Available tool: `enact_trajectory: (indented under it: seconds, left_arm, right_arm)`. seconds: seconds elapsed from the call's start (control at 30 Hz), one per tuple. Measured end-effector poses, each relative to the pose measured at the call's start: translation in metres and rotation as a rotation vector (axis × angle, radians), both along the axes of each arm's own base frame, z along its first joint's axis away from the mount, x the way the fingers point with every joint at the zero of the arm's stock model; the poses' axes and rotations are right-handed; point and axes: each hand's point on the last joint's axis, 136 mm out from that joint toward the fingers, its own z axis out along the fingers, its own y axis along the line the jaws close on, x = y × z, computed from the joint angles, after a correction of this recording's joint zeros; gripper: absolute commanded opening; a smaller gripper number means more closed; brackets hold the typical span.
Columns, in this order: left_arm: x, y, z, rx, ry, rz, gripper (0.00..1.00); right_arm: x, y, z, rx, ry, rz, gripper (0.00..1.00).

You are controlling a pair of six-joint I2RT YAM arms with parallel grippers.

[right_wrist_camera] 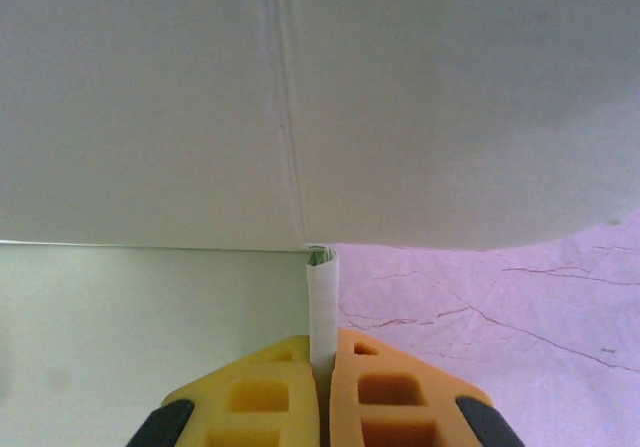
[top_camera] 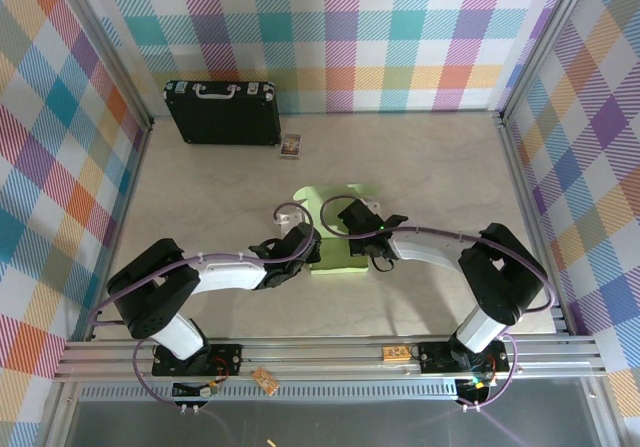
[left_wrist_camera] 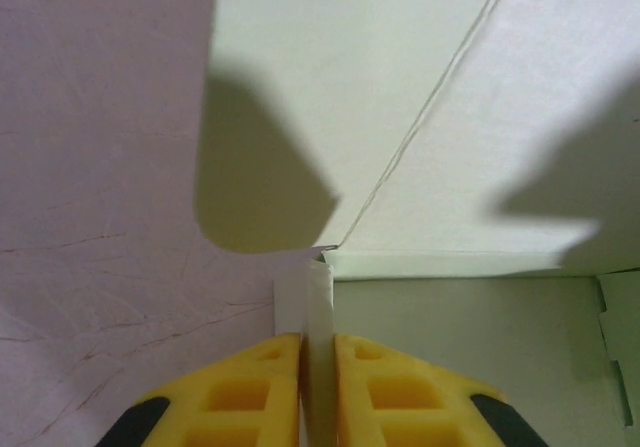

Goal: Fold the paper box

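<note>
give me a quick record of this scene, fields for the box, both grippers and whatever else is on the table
item: pale green thin-card paper box, partly folded, mid-table
left arm: left gripper part open around a thin upright card edge at a corner of the paper box
right arm: right gripper shut on an upright card edge at another corner
back left: black hard briefcase with silver handle, closed
beside it: tiny picture card lying on the beige table

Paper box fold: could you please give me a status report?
Left gripper part open around a paper box flap. Right gripper shut on another, opposite side. Black case far back, apart.
</note>
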Motion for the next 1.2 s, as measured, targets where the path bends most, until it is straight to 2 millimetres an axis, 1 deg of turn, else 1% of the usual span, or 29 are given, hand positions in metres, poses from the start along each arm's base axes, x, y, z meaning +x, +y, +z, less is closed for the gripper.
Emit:
enact_trajectory:
  seconds: [0.23,0.27,0.33,0.53,0.9,1.2]
  left_arm:
    - [-0.006,0.0,-0.014,0.062,0.042,-0.01,0.2]
    - [-0.007,0.0,-0.016,0.075,0.049,-0.013,0.18]
    - [-0.007,0.0,-0.017,0.094,0.054,-0.013,0.12]
    - [-0.005,0.002,-0.017,0.15,0.056,-0.01,0.0]
    - [-0.004,-0.002,-0.016,0.277,0.06,0.002,0.0]
    - [-0.002,-0.002,-0.016,0.31,0.059,0.008,0.0]
  right_arm:
    - [0.0,0.001,0.0,-0.001,0.006,-0.002,0.0]
    - [0.0,0.001,0.0,-0.001,0.007,-0.002,0.0]
    - [0.0,0.001,0.0,-0.002,0.009,-0.001,0.0]
    - [-0.001,0.001,0.0,-0.002,0.016,-0.009,0.0]
    - [0.0,0.0,0.0,-0.009,0.025,-0.042,0.0]
    - [0.001,0.0,0.0,-0.056,0.026,-0.058,0.0]
